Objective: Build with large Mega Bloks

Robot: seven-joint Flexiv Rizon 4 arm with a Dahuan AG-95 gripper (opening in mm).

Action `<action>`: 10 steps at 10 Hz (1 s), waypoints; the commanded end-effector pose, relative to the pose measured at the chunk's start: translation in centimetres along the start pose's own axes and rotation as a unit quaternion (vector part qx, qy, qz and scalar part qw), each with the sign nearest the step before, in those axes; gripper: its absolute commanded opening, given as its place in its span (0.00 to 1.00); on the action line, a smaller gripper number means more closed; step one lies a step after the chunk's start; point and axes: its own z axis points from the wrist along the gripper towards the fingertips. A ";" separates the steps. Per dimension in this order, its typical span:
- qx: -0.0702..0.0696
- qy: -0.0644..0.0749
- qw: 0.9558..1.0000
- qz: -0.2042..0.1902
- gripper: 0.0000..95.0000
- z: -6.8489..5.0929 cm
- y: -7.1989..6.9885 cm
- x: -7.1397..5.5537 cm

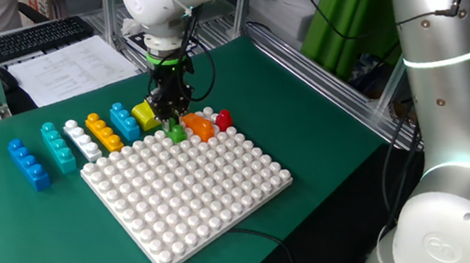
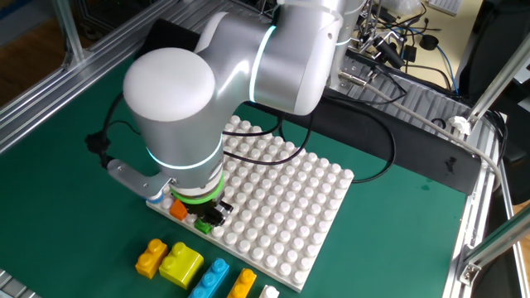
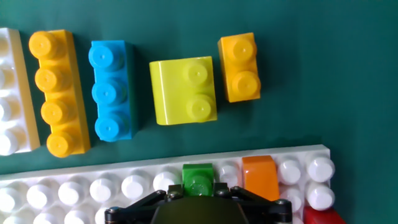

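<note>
My gripper (image 1: pixel 170 121) stands upright over the near-edge row of the white baseplate (image 1: pixel 188 194), with its jaws closed against a small green brick (image 3: pixel 198 177) that sits on the plate's studs. An orange brick (image 3: pixel 259 177) sits on the plate just right of it, and a red brick (image 3: pixel 320 216) at the corner. The same green brick (image 1: pixel 177 134), orange brick (image 1: pixel 200 126) and red brick (image 1: pixel 223 118) show in one fixed view. In the other fixed view the arm hides most of the gripper (image 2: pixel 207 217).
Loose bricks lie in a row on the green mat beside the plate: a small orange-yellow one (image 3: pixel 239 67), a lime-yellow one (image 3: pixel 184 91), a blue one (image 3: pixel 110 90), a long orange-yellow one (image 3: pixel 56 92) and a white one (image 3: pixel 9 93). A teal brick (image 1: pixel 57 146) and a blue brick (image 1: pixel 28 163) lie further left.
</note>
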 end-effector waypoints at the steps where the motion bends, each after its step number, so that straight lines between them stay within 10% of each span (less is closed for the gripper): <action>1: 0.006 -0.001 1.000 -0.005 0.00 0.2 0.1 0.0; 8: 0.013 -0.008 1.000 -0.003 0.00 0.6 0.1 -0.1; 10: 0.015 -0.005 1.000 -0.003 0.20 0.5 0.1 -0.1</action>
